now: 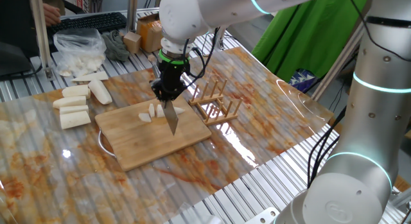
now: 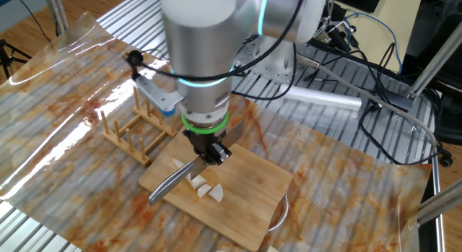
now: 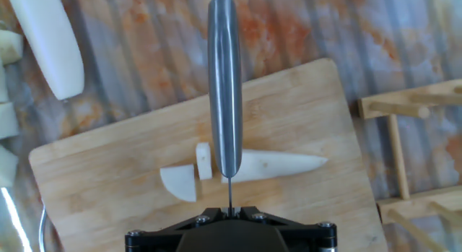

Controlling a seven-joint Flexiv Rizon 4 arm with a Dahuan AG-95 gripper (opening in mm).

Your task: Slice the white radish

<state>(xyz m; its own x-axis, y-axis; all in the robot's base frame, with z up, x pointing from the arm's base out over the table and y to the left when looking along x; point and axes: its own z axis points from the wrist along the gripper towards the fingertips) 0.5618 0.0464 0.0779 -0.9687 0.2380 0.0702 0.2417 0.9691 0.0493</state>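
The gripper was pinched shut on a knife, blade edge down across the radish on the board. Two cut slices lay just beside the blade, the pointed remainder on its other side. Farther off lay a bigger white chunk and a wooden rack.

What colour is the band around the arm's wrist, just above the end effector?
Glowing green band, seen best in the other fixed view.
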